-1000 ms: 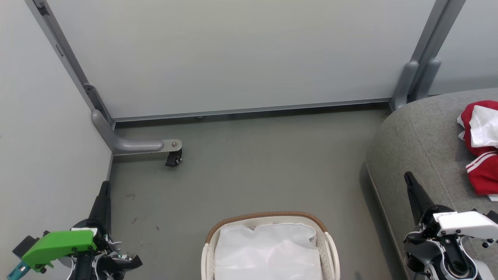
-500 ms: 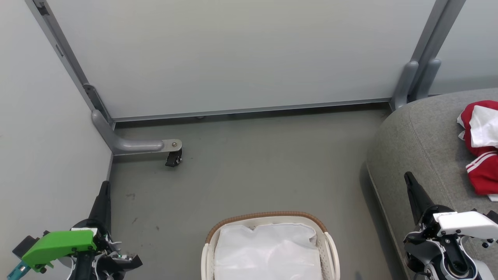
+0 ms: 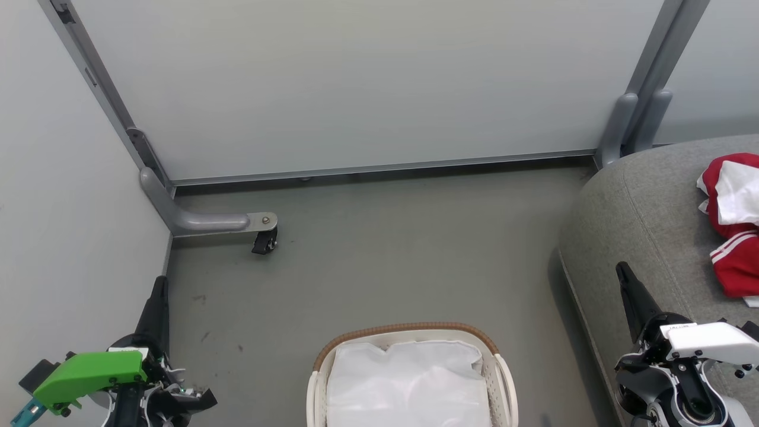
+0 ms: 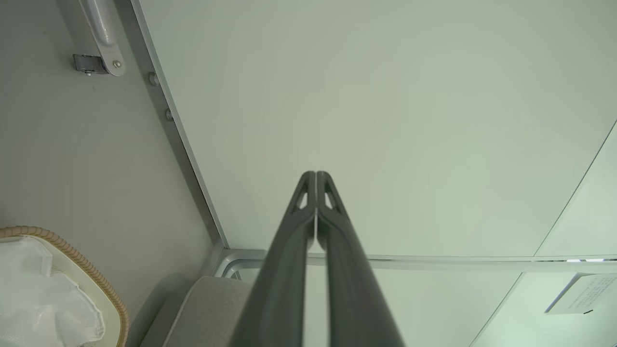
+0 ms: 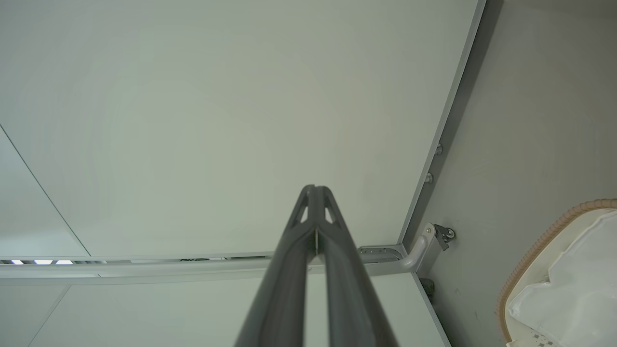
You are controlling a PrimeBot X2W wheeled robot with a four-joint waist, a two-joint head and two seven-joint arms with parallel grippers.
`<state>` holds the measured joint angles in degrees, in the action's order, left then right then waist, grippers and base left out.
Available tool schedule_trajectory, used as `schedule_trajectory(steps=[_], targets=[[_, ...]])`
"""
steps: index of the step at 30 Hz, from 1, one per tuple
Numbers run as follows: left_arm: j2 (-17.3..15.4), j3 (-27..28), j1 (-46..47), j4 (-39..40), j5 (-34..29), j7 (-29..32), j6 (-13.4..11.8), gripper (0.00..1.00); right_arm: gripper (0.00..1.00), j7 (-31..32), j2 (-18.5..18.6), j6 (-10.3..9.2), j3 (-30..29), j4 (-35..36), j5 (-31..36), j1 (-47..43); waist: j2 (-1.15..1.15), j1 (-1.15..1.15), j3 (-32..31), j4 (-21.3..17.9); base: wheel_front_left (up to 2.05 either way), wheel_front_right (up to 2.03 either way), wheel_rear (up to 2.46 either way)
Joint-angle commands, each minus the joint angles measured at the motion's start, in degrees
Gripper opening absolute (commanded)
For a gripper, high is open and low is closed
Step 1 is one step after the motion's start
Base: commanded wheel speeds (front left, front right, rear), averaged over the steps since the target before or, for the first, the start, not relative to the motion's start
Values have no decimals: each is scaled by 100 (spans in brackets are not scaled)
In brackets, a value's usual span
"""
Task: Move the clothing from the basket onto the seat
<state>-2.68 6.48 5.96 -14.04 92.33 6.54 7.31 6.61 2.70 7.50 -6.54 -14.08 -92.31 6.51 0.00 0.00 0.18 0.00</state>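
The clothing [image 3: 732, 267], one red heap with white stripes, lay on the seat [image 3: 640, 201], right of the basket [image 3: 409, 327] and beyond it. Inside the basket was a white liner sheet [image 3: 409, 379], and no red was visible in the part seen. The right gripper [image 3: 624, 274], right of the basket, was the nearer to the heap. The left gripper [image 3: 158, 284] stood left of the basket. Both grippers' fingers were pressed together on nothing. Counted: one basket, one seat, one heap. The move looked finished.
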Motion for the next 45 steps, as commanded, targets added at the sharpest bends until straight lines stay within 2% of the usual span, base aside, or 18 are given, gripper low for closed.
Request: schedule_trajectory(steps=[1, 45], targets=[[-38, 12, 57, 3, 17, 20, 33, 0, 0, 9, 34, -2, -8, 22, -19, -60, 0, 0, 0, 0, 0, 0, 0], [-38, 11, 56, 6, 18, 19, 33, 0, 0, 8, 34, -2, -7, 22, -20, -60, 0, 0, 0, 0, 0, 0, 0]])
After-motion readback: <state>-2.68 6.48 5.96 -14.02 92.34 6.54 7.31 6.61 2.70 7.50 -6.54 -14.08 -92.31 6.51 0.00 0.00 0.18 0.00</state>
